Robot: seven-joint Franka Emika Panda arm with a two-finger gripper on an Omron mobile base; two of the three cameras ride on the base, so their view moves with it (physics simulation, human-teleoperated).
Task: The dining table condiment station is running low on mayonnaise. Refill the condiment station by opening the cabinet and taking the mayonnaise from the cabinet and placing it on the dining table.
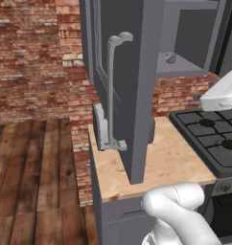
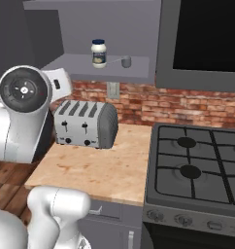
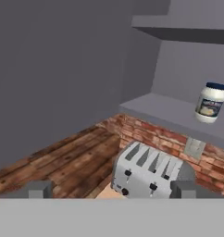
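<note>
Room: I see a red brick wall behind the work area and a dark wood plank floor to its left.
Surface: a small light wood-grain counter on grey base cabinets; a black gas stove with grates stands touching its right side.
On the counter: a silver four-slot toaster sits at the far left, against the brick wall; a grey wall outlet is just above it.
Cabinet: the dark grey upper wall cabinet hangs over the counter, its recessed-panel door swung open toward me, with the long vertical silver bar handle on its outer face.
Mayonnaise: the small white jar of mayonnaise with a dark navy label and lid stands upright on the cabinet's bottom shelf, above the toaster; a small grey cylinder-like item lies just beside it on the right, and I cannot identify it.
Claw: in the hand view I note the gripper with both finger tips spread wide apart, nothing between them, touching nothing.
Claw position: it points toward the toaster, with the jar up and to the right, well apart from it.
</note>
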